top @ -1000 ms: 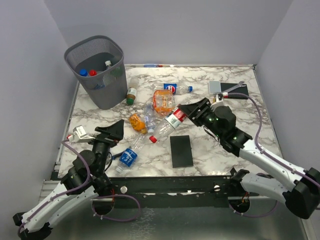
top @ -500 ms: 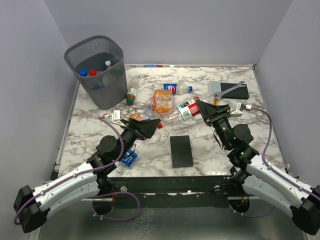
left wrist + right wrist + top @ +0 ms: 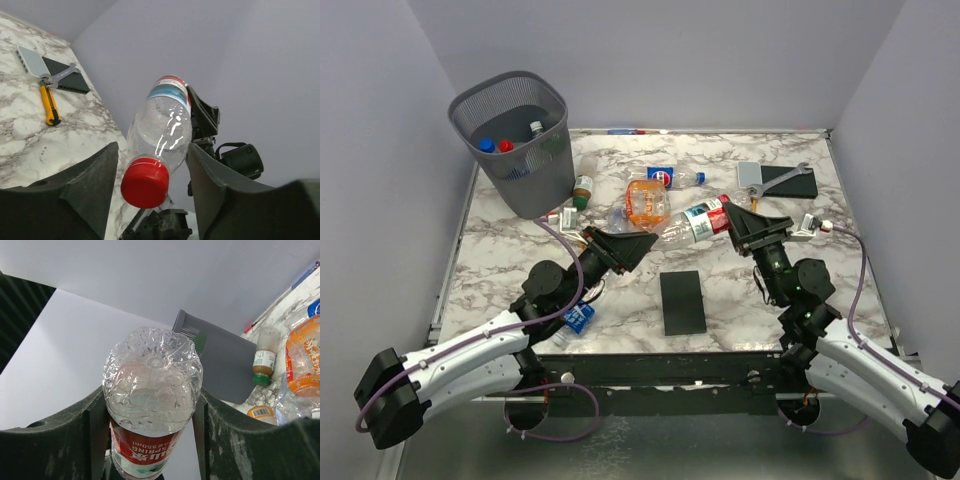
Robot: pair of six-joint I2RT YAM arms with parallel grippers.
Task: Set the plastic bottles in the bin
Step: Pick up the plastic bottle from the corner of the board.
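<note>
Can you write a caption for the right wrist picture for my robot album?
The right gripper clamps a clear bottle with a red label, its bumpy bottom facing us, bin behind.

A white-and-grey marble desk [image 3: 490, 262] carries everything. A flat black slab [image 3: 682, 302] lies near the middle of its near edge. By the far right corner a second black slab [image 3: 800, 185] lies against a grey slab [image 3: 751, 173], with a wrench [image 3: 788, 174] resting on top. A yellow utility knife [image 3: 48, 105] lies just beside them.

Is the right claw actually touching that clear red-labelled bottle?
Touching. In the right wrist view the right gripper has both fingers pressed against the clear bottle, no gap.
</note>
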